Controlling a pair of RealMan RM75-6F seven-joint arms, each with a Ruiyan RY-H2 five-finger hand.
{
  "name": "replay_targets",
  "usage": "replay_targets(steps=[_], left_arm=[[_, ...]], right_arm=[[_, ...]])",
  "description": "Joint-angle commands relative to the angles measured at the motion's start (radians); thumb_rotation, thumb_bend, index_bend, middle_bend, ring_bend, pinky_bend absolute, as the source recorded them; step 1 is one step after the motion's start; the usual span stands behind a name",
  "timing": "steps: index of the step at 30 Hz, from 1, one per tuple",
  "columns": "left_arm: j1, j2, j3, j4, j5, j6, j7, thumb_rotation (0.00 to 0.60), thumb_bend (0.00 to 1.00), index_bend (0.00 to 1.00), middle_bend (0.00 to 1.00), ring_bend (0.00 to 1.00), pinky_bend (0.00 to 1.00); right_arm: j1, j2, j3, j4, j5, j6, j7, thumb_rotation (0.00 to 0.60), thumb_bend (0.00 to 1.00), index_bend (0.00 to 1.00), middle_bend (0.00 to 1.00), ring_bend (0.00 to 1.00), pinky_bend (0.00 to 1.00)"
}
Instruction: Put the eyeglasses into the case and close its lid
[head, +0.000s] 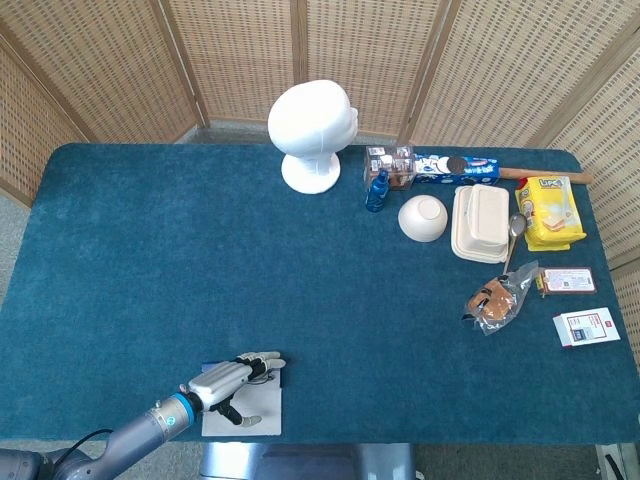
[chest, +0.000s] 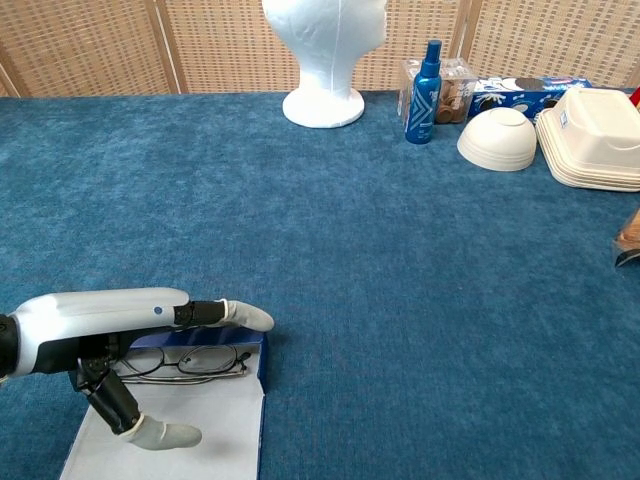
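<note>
Eyeglasses (chest: 185, 361) lie folded in the blue tray of the open case (chest: 255, 355), close to the tabletop's near edge and toward its left corner, with the case's pale lid (chest: 200, 430) lying flat and reaching the near edge. They appear to sit low in the tray, which suits the closing step, since nothing then stands proud of the rim to block the flap. The left hand (chest: 100, 320) is at the case's far edge, fingers stretched out together behind the lenses and the thumb dropped below, its tip over the pale lid; the fingers are apart from the thumb and nothing is pinched between them. Whether the thumb tip actually touches the lid I cannot tell. In the head view the hand (head: 225, 378) covers most of the tray (head: 262, 420), so the glasses barely show there. The hand is dragging the case toward the near edge, not carrying it. My judgement is that placing is done and the lid remains to be folded over. The right hand appears in neither view. A white mannequin head (head: 312, 128) stands by the far edge, well apart.
</note>
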Motion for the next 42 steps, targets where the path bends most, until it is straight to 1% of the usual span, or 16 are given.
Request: replay_targets(steps=[1,8,13,25,37,38,40,42], left_arm=[[0.002,-0.001,0.002,-0.002,0.005,0.000,-0.001,0.562,0.27,0.07,0.00,0.00,0.02],[0.010,-0.005,0.011,-0.013,0.017,0.001,0.000,0.562,0.27,0.07,0.00,0.00,0.02],[0.024,-0.007,0.027,-0.025,0.021,0.018,0.015,0.559,0.27,0.07,0.00,0.00,0.02],[0.049,0.002,0.045,-0.043,0.022,0.052,0.039,0.559,0.27,0.07,0.00,0.00,0.02],[0.070,0.002,0.051,-0.040,0.031,0.068,0.037,0.561,0.27,0.07,0.00,0.00,0.01],[0.073,0.001,0.050,-0.038,0.034,0.073,0.038,0.557,0.27,0.06,0.00,0.00,0.01],[0.089,-0.009,0.046,-0.022,0.051,0.120,0.066,0.556,0.27,0.06,0.00,0.00,0.00],[0.117,-0.030,0.043,-0.002,0.075,0.197,0.121,0.557,0.27,0.06,0.00,0.00,0.00]], right_arm=[[0.000,0.000,0.000,0.001,0.001,0.000,0.002,0.502,0.24,0.00,0.16,0.00,0.18],[-0.001,-0.001,0.000,0.005,0.002,-0.002,0.006,0.504,0.24,0.00,0.16,0.00,0.18],[-0.001,-0.001,0.000,0.012,0.002,-0.002,0.014,0.508,0.24,0.00,0.17,0.00,0.18],[0.004,-0.002,-0.001,0.015,-0.003,-0.005,0.018,0.501,0.24,0.00,0.16,0.00,0.18],[0.003,-0.002,-0.002,0.020,-0.002,-0.007,0.024,0.505,0.24,0.00,0.17,0.00,0.18],[0.003,-0.002,-0.003,0.020,-0.002,-0.007,0.024,0.505,0.24,0.00,0.17,0.00,0.18],[0.005,-0.003,-0.004,0.021,-0.004,-0.009,0.024,0.504,0.24,0.00,0.17,0.00,0.18],[0.006,-0.003,-0.004,0.021,-0.006,-0.009,0.024,0.503,0.24,0.00,0.17,0.00,0.18]])
